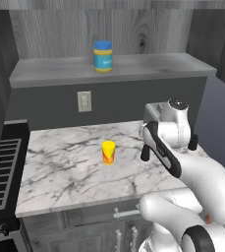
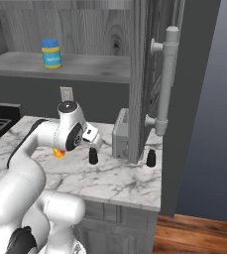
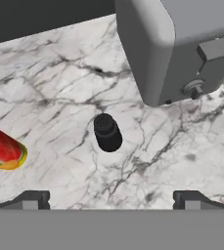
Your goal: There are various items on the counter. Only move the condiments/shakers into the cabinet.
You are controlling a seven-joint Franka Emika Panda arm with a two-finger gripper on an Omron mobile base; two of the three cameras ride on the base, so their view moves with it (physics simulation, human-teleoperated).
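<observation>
The blue-lidded jar (image 1: 103,55) (image 2: 51,53) stands on the cabinet's long grey shelf (image 1: 60,71). One black shaker (image 3: 106,132) (image 2: 92,157) (image 1: 144,152) stands upright on the marble counter (image 1: 65,172), in front of the silver toaster (image 3: 182,44) (image 2: 121,134). My gripper (image 3: 111,201) (image 2: 94,143) hovers just above this shaker, open, with nothing between its fingers. The second black shaker (image 2: 151,158) (image 1: 193,142) stands at the counter's right end, beyond the toaster. The yellow and orange cup (image 1: 108,152) (image 3: 3,149) stands mid-counter, left of my hand.
An open cabinet door with a long pale handle (image 2: 167,79) hangs over the counter's right end, beside the toaster. A stove (image 1: 1,172) borders the counter on the left. A wall outlet (image 1: 84,101) sits under the shelf. Dark drawers (image 1: 124,214) lie below.
</observation>
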